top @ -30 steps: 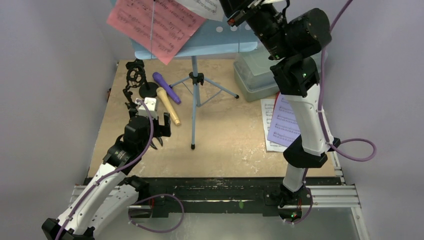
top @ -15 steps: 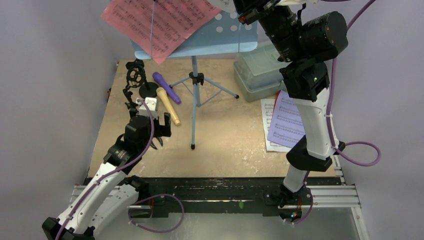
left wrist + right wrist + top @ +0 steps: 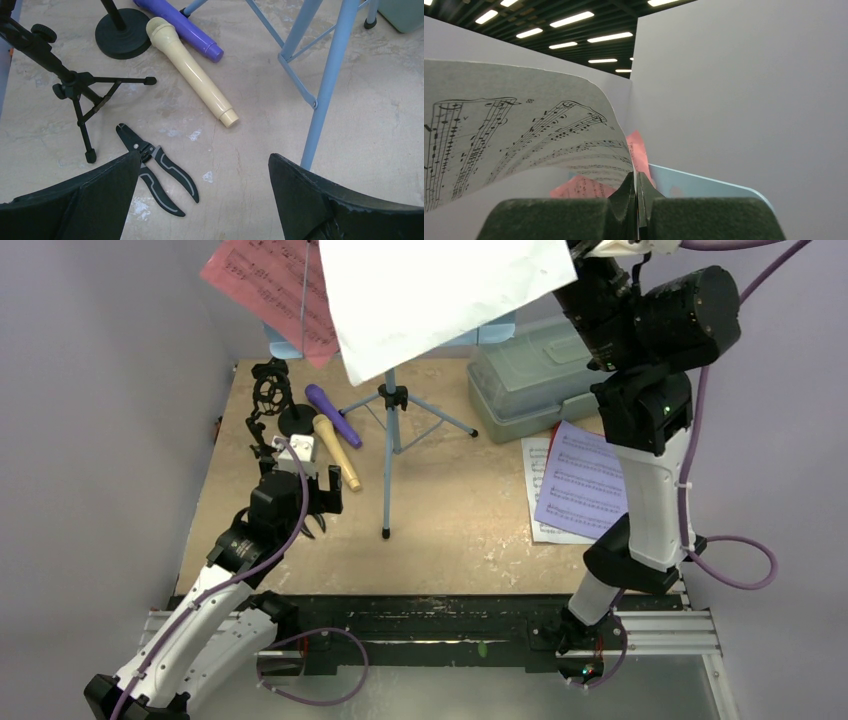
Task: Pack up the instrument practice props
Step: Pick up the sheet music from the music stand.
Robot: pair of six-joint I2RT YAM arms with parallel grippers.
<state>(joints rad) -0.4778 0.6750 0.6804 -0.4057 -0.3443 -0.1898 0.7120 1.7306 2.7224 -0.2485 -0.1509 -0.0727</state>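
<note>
The right gripper (image 3: pixel 636 200) is clamped tight on one edge of the white sheet-music page (image 3: pixel 430 290). The page spreads out to the gripper's left, above the pale-blue music rack (image 3: pixel 487 333) and the pink page (image 3: pixel 262 280) on it. The paper looks feather-light and floppy, curling over ahead of the fingers. I'd judge it quick to flap, crease or slip from so thin a pinch, and a bite deeper past the margin seems safer. The left gripper (image 3: pixel 204 159) hangs spread wide and empty, the tan microphone (image 3: pixel 192 75) just ahead of it on the table (image 3: pixel 250 125). From above, the page hides most of the rack and the right fingers run off the top, so I cannot tell how much margin they hold.
</note>
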